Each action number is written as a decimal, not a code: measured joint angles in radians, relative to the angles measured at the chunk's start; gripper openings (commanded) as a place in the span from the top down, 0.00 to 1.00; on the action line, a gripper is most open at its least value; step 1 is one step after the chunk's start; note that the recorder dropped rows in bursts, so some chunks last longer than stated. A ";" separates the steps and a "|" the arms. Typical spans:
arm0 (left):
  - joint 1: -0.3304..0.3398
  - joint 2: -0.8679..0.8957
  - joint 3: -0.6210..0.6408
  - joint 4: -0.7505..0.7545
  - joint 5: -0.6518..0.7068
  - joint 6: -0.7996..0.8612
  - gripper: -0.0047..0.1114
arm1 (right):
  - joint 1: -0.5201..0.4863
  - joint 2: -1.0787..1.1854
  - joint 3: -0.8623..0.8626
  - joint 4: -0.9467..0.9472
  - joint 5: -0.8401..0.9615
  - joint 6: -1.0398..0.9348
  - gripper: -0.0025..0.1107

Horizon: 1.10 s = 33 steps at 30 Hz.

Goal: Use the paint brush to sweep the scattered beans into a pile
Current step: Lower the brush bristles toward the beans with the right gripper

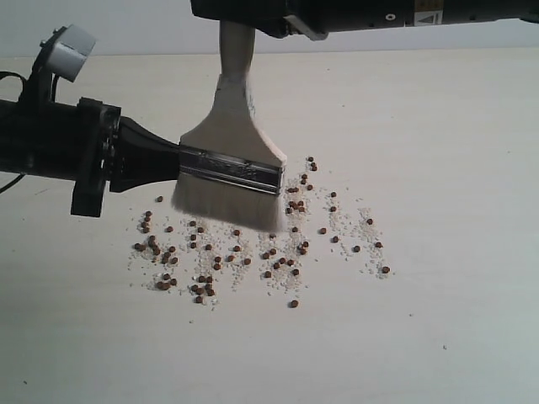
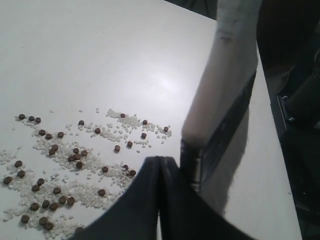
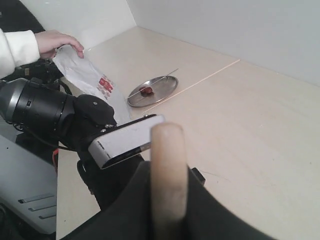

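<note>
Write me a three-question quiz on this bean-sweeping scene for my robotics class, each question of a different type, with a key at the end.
1. Multiple choice: which arm's gripper holds the paint brush by its handle? A left, B right, C neither.
2. True or false: the beans already lie in one tight pile.
3. Fill the gap: the left gripper, beside the brush's metal band, has its jaws ____.

Key
1. B: the right gripper is closed on the handle.
2. False: they are spread out across the table.
3. Shut, with nothing between them.
</note>
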 measured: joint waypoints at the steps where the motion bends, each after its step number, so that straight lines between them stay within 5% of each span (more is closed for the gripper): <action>1: -0.007 0.000 0.000 0.000 -0.002 0.000 0.96 | 0.000 0.000 0.000 0.000 0.000 0.000 0.98; 17: -0.019 0.000 0.000 0.028 -0.015 0.000 0.96 | 0.000 0.015 0.000 0.004 0.015 0.009 0.98; 33: 0.181 -0.076 0.000 0.007 0.011 -0.200 0.96 | 0.000 -0.184 0.118 -0.033 0.353 -0.019 0.98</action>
